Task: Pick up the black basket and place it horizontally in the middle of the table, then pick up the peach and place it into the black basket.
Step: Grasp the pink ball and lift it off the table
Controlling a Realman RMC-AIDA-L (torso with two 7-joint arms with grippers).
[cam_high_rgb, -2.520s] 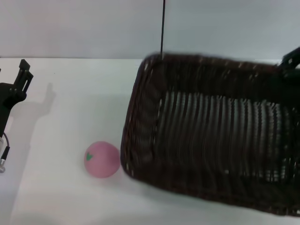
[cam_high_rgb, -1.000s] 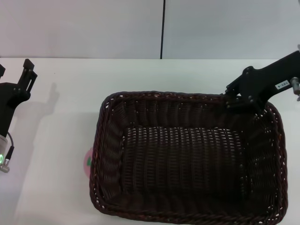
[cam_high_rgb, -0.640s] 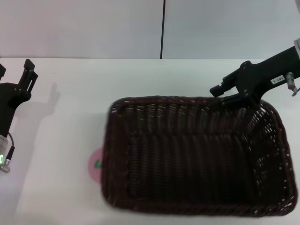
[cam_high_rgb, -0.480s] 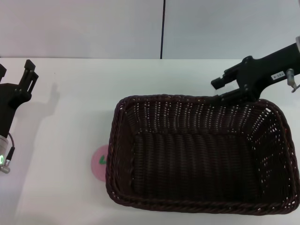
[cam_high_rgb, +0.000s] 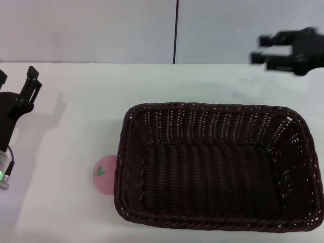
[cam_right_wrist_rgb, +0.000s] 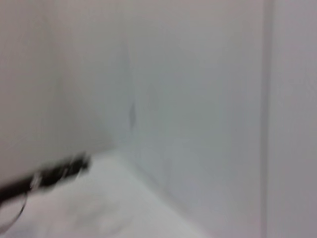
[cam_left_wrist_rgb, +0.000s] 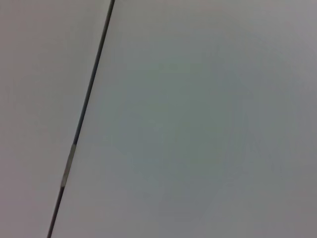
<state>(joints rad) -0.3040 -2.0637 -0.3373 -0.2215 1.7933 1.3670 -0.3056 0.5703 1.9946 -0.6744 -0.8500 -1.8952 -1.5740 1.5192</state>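
The black basket [cam_high_rgb: 215, 164] sits flat and lengthwise on the white worktop [cam_high_rgb: 81, 101], open side up. The peach [cam_high_rgb: 105, 174] rests against its left rim. The right gripper [cam_high_rgb: 263, 49] hangs above the far right corner, fingers apart and empty. The left gripper [cam_high_rgb: 23, 86] is parked at the left edge, fingers spread, holding nothing

A pale grey wall [cam_high_rgb: 101, 30] fills the upper part of the head view, split by a thin dark vertical seam [cam_high_rgb: 176, 30] just right of the frame's centre.
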